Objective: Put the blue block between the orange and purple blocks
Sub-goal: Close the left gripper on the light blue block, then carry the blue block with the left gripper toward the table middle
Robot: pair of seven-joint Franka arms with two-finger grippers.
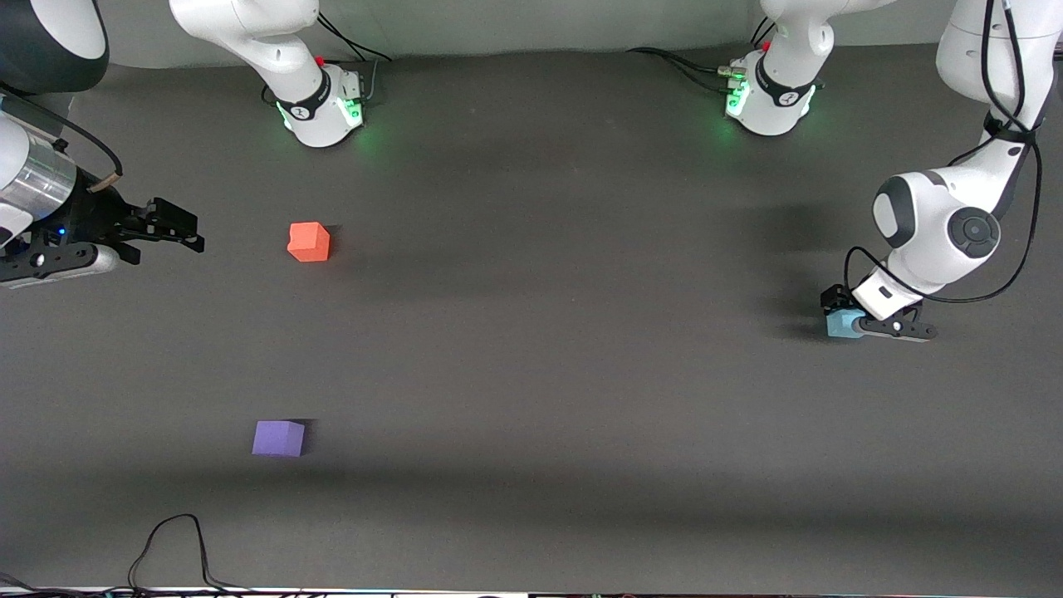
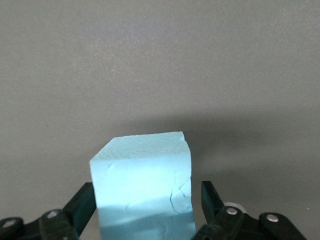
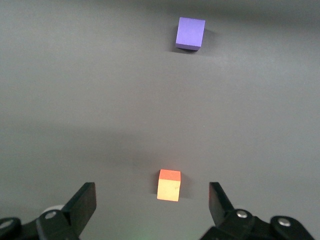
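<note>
The blue block (image 1: 839, 324) (image 2: 142, 190) rests on the table at the left arm's end. My left gripper (image 1: 849, 316) (image 2: 148, 197) is down around it, one finger on each side, with a slim gap still showing at one finger (image 2: 210, 197). The orange block (image 1: 309, 242) (image 3: 168, 186) sits toward the right arm's end. The purple block (image 1: 278, 438) (image 3: 190, 33) lies nearer the front camera than the orange one. My right gripper (image 1: 170, 228) (image 3: 152, 200) hovers open and empty over the right arm's end, beside the orange block.
The two arm bases (image 1: 324, 104) (image 1: 768, 95) stand along the table edge farthest from the front camera. A black cable (image 1: 174, 540) loops on the table near the front edge, nearer the camera than the purple block. Bare dark tabletop (image 1: 540, 332) stretches between the blocks.
</note>
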